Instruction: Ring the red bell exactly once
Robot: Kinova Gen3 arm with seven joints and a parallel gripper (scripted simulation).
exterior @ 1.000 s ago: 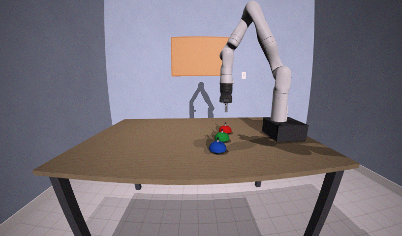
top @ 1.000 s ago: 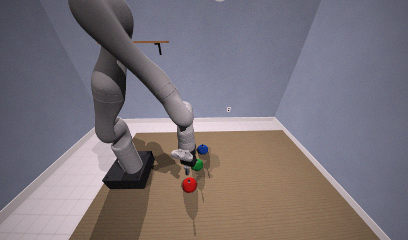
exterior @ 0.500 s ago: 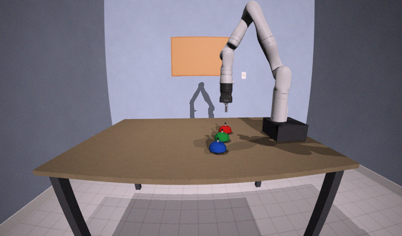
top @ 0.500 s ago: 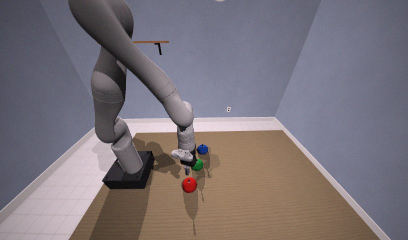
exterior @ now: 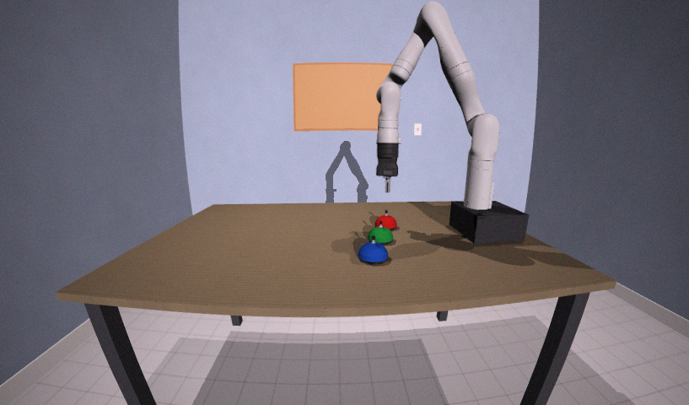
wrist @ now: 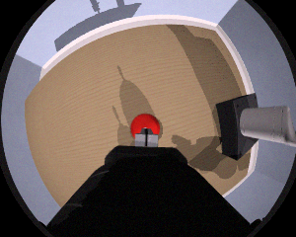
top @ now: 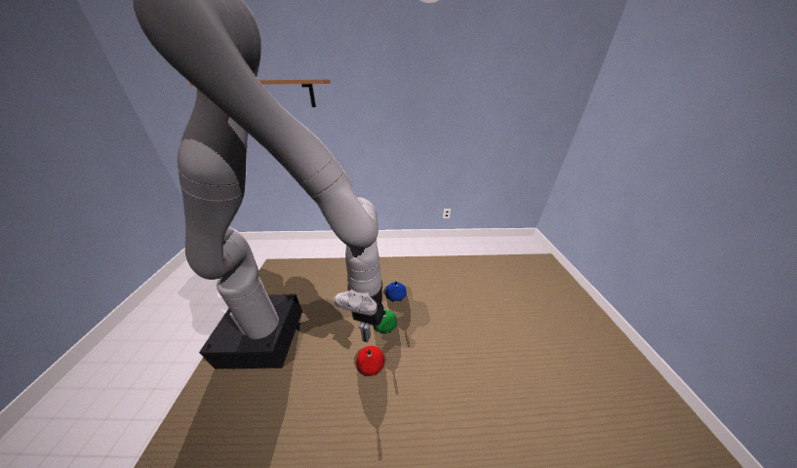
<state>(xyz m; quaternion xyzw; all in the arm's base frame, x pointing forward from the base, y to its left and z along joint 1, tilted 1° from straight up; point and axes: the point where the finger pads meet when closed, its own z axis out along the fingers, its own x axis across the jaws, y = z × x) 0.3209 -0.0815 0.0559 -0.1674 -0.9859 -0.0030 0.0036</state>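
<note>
A red bell (top: 370, 361) (exterior: 385, 221) (wrist: 146, 124) stands on the wooden table (top: 536, 359) (exterior: 237, 256), at one end of a row with a green bell (top: 386, 322) (exterior: 380, 234) and a blue bell (top: 395, 291) (exterior: 373, 252). Each bell has a small grey button on top. My gripper (top: 365, 335) (exterior: 386, 189) (wrist: 146, 134) is shut and empty. It points straight down and hangs clearly above the red bell's button, not touching it. In the wrist view the shut fingertips sit over the bell's near half.
The arm's black base (top: 251, 338) (exterior: 488, 220) (wrist: 235, 125) stands on the table near the red bell. The green bell is right beside the red one. An orange panel (exterior: 332, 95) hangs on the back wall.
</note>
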